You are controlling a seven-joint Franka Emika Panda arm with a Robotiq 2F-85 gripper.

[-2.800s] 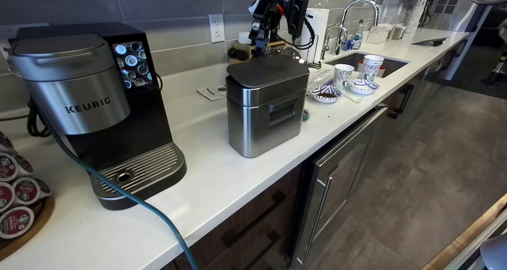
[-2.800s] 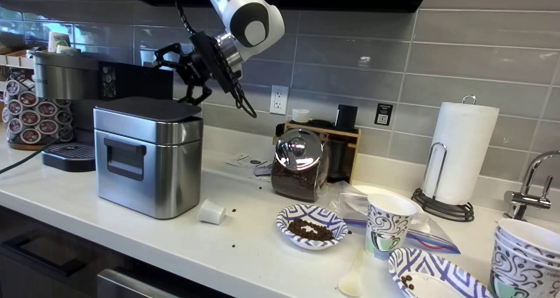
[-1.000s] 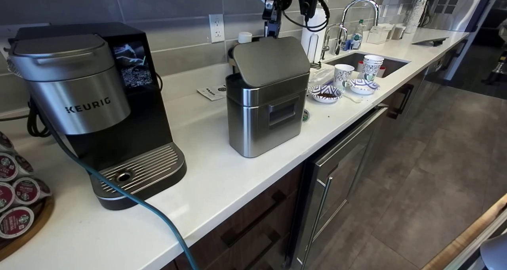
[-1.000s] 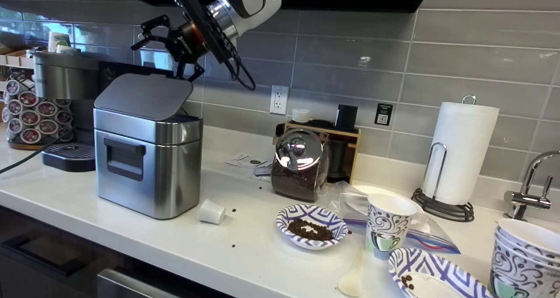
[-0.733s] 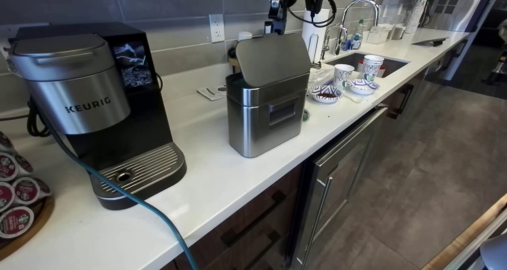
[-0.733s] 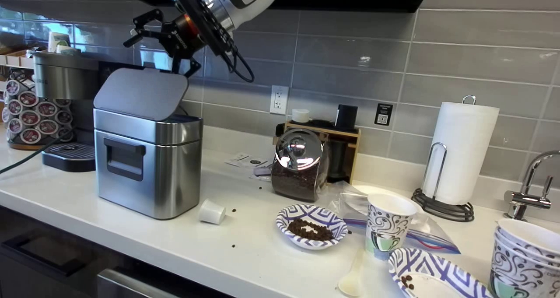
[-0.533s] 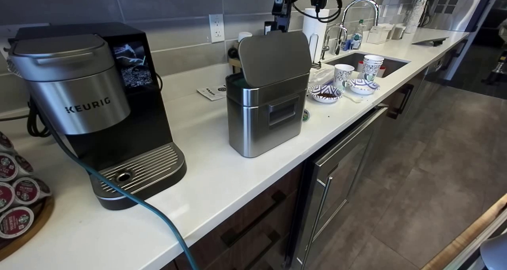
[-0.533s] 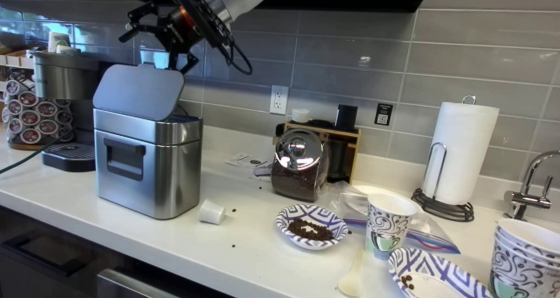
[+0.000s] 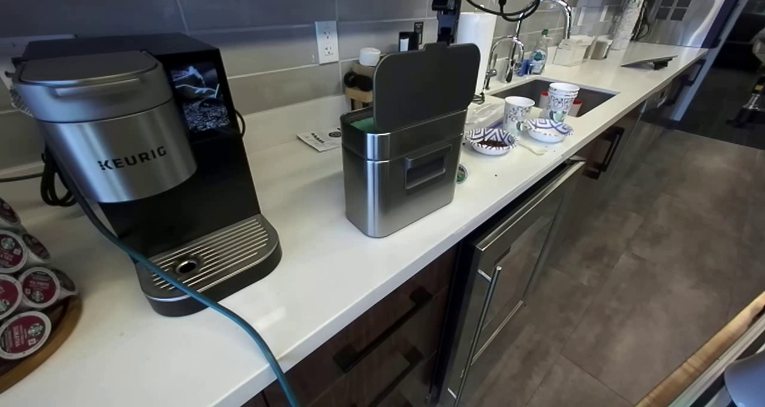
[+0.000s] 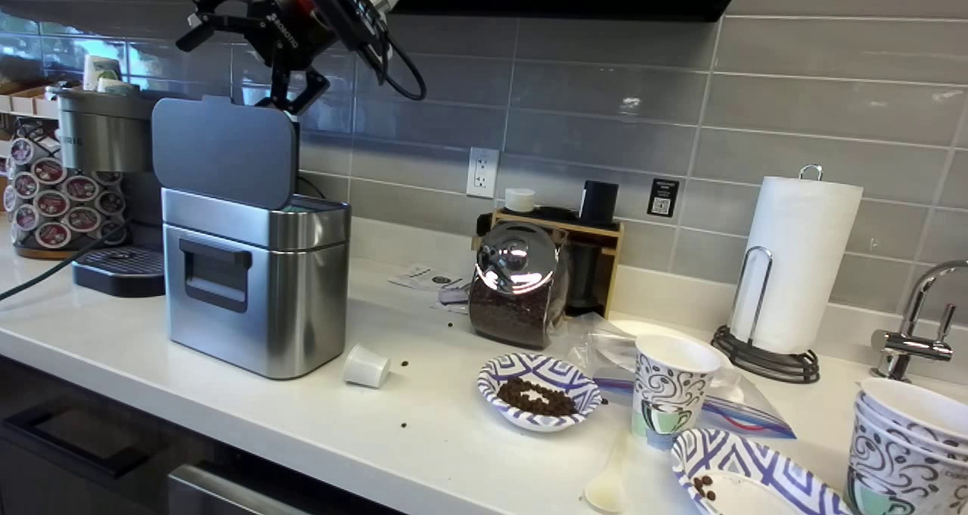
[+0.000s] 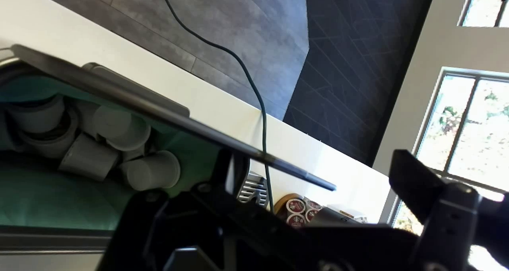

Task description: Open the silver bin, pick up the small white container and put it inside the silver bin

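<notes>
Wrist view is looking into the silver bin (image 11: 51, 239) at lower left, where white cups (image 11: 153, 173) are lying in a green liner (image 11: 47, 205). Its lid (image 10: 223, 152) is standing roughly upright in both exterior views. The gripper (image 10: 229, 75) is hanging above it, upper left in an exterior view, its jaws spread wide and holding nothing; one finger (image 9: 446, 27) is sitting behind the lid's top edge, touching or not, I cannot tell. Opening is looking nearly done. If the hinge is not holding, the lid could be dropping once the finger is leaving; too hard a push could be tipping the bin. The small white container (image 10: 367, 366) is lying on its side on the counter (image 10: 454, 439), just beside the bin, left of centre. Looking light and round, it could be rolling away under a clumsy touch, and the bin's wall is probably leaving one finger little room. Farther right, a bowl (image 10: 533, 423) and jar (image 10: 510, 303) could be suffering from a wide swing.
</notes>
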